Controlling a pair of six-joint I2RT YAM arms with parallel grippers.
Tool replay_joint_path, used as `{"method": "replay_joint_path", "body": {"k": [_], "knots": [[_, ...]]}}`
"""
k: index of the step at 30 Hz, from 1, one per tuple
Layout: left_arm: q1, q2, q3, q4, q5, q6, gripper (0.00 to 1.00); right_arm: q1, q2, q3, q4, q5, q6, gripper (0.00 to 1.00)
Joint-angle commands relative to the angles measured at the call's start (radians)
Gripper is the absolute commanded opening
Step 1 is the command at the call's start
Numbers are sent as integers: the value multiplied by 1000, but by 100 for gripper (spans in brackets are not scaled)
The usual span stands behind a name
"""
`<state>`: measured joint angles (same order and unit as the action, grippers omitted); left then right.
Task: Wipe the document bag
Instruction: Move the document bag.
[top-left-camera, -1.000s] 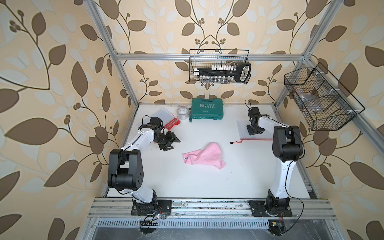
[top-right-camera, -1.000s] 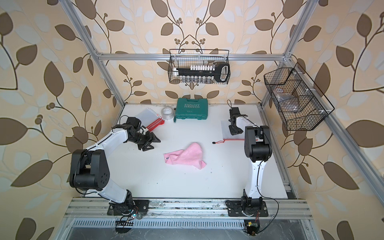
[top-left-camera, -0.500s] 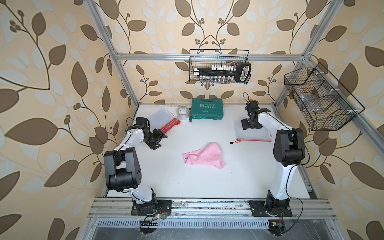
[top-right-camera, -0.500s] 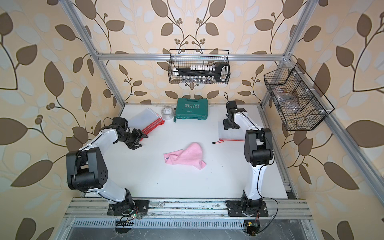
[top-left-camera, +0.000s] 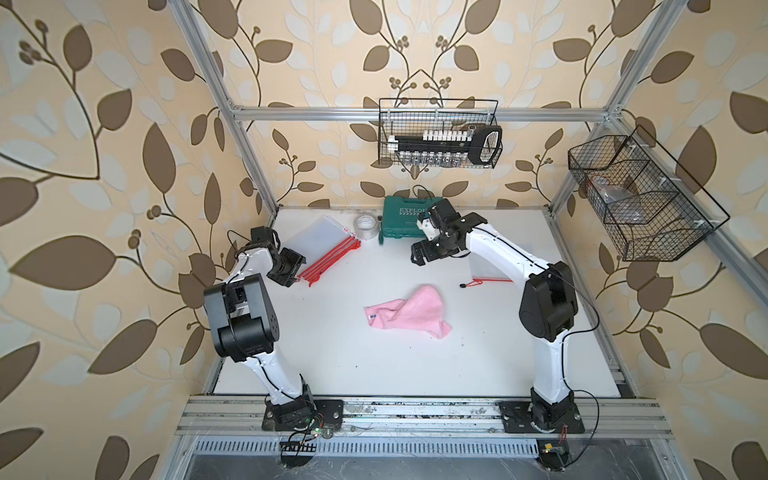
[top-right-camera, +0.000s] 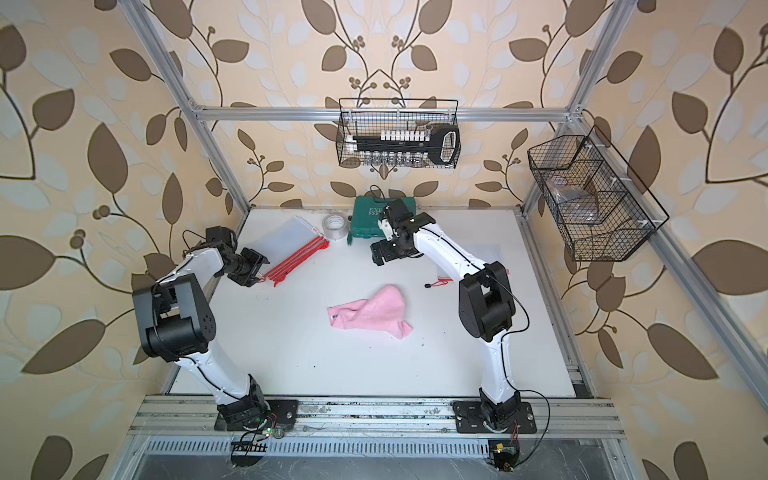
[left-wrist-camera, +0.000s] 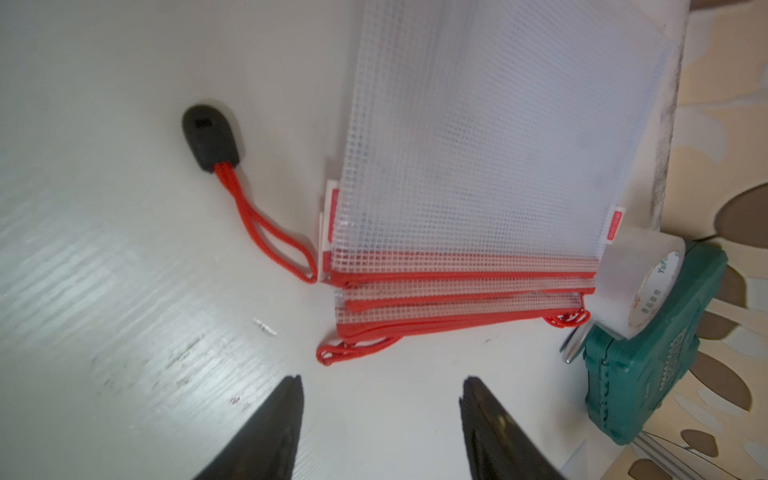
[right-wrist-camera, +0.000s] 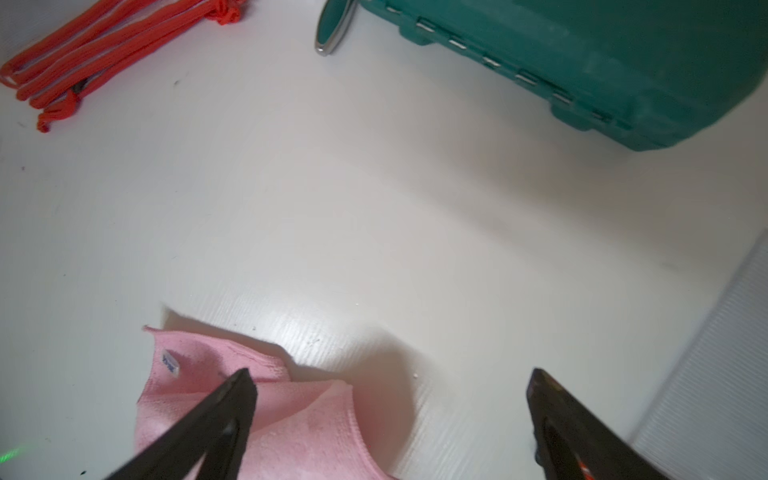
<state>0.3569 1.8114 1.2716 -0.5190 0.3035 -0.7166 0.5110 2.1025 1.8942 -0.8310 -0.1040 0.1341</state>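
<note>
A single clear mesh document bag (top-left-camera: 486, 268) with a red zipper lies flat at the right, partly hidden under my right arm; its black pull (top-left-camera: 462, 286) rests on the table. Its edge shows in the right wrist view as the document bag (right-wrist-camera: 723, 353). A crumpled pink cloth (top-left-camera: 409, 313) lies mid-table. My right gripper (top-left-camera: 419, 254) hovers open and empty behind the cloth (right-wrist-camera: 270, 415), left of the bag. My left gripper (top-left-camera: 297, 268) stands open and empty at the zipper edge of a stack of similar bags (left-wrist-camera: 478, 166).
A green tool case (top-left-camera: 405, 222) and a tape roll (top-left-camera: 365, 226) stand at the back. A green-handled tool (right-wrist-camera: 332, 25) lies beside the case. Wire baskets hang on the back wall (top-left-camera: 438, 139) and right wall (top-left-camera: 640, 208).
My right gripper has opened, left the single bag and swung left toward the table's middle. My left arm has drawn back left, to the near corner of the bag stack.
</note>
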Motion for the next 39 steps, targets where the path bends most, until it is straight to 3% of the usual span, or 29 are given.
{"method": "replay_joint_path", "body": {"k": [1, 9, 15, 20, 28, 31, 39], "knots": [[1, 63, 50, 1, -69, -22, 63, -7, 50, 71, -34, -53, 9, 98], [-5, 161, 83, 42, -77, -24, 63, -7, 94, 80, -23, -98, 21, 98], [-15, 163, 85, 78, -54, -21, 56, -8, 93, 66, -15, -105, 21, 98], [-30, 173, 96, 95, -31, -23, 34, -8, 103, 69, -12, -114, 21, 98], [-42, 162, 99, 117, -18, -10, 14, -6, 105, 66, -11, -128, 24, 98], [-50, 148, 96, 133, -17, 4, 2, -6, 100, 57, -4, -132, 24, 98], [-51, 101, 75, 136, 9, 23, 0, -6, 106, 57, -4, -147, 24, 97]]}}
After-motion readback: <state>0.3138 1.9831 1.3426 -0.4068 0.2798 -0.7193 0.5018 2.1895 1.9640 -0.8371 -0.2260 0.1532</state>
